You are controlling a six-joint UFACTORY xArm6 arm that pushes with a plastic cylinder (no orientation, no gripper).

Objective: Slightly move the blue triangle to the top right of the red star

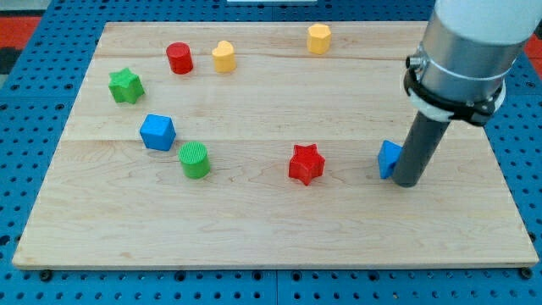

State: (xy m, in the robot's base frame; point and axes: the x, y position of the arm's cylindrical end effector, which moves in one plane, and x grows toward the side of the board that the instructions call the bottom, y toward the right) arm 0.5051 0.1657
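Note:
The red star (306,163) lies on the wooden board (271,237) a little right of the middle. The blue triangle (389,158) lies to the star's right, at about the same height in the view, and is partly hidden by my rod. My tip (407,181) rests on the board right against the triangle's right side. The arm's grey body fills the view's top right corner.
A green star (125,85), a blue cube (157,132) and a green cylinder (194,160) stand at the left. A red cylinder (179,58), a yellow block (223,56) and a yellow hexagonal block (318,38) stand near the top edge. Blue pegboard surrounds the board.

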